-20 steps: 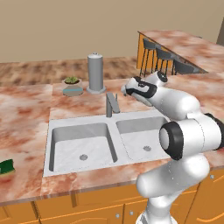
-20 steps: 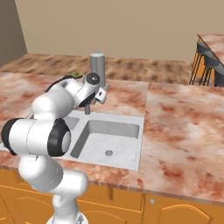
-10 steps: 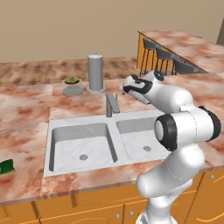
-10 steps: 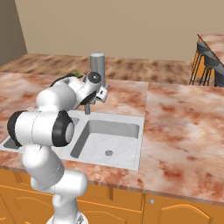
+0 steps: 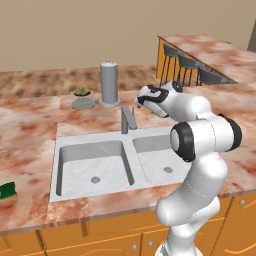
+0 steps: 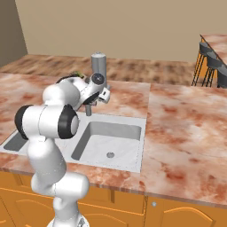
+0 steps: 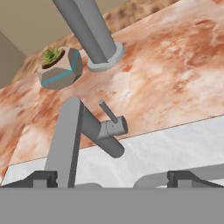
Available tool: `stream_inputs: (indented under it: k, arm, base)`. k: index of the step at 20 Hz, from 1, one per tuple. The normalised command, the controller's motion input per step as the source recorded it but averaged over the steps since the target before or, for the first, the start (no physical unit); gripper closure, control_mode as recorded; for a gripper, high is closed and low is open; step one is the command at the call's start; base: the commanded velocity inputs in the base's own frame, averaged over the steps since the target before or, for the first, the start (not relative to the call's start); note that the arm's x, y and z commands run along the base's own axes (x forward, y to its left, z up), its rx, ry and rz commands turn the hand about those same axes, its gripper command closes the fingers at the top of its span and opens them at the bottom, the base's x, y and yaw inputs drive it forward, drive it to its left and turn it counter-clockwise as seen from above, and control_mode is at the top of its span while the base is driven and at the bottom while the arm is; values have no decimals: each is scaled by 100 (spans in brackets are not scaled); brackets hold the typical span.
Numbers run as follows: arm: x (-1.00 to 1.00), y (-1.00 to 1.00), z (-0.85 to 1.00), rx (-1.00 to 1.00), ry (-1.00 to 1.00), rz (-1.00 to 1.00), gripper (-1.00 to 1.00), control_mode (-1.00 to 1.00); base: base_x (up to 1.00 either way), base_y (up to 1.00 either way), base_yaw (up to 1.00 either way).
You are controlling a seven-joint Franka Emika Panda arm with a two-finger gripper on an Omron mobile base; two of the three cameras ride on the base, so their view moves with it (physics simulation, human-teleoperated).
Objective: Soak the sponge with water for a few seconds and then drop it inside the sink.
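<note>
Double sink (image 5: 90, 150) set in marble counter (image 5: 30, 125), faucet (image 5: 127, 119) dry, lever (image 7: 109, 113) untouched. Gripper (image 5: 138, 100) spread, empty, just in front of and above faucet; sponge (image 5: 8, 190) lies far left on counter edge. Risk: fingers could clip the spout going for lever.

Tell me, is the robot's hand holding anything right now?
No, nothing. The gripper is open and empty above the faucet. The sponge lies on the counter left of the sink.
</note>
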Motion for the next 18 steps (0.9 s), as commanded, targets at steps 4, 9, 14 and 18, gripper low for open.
stream_inputs:
  k: [4, 9, 14, 18]
  arm:
    - [25, 1, -12, 0, 0, 0, -100, -100]
    - [25, 2, -10, 0, 0, 0, -100, -100]
    - [21, 0, -13, 0, 0, 0, -100, -100]
    - [21, 0, -16, 0, 0, 0, -100, -100]
  base:
    - [0, 0, 0]
    - [0, 0, 0]
    - [0, 0, 0]
    - [0, 0, 0]
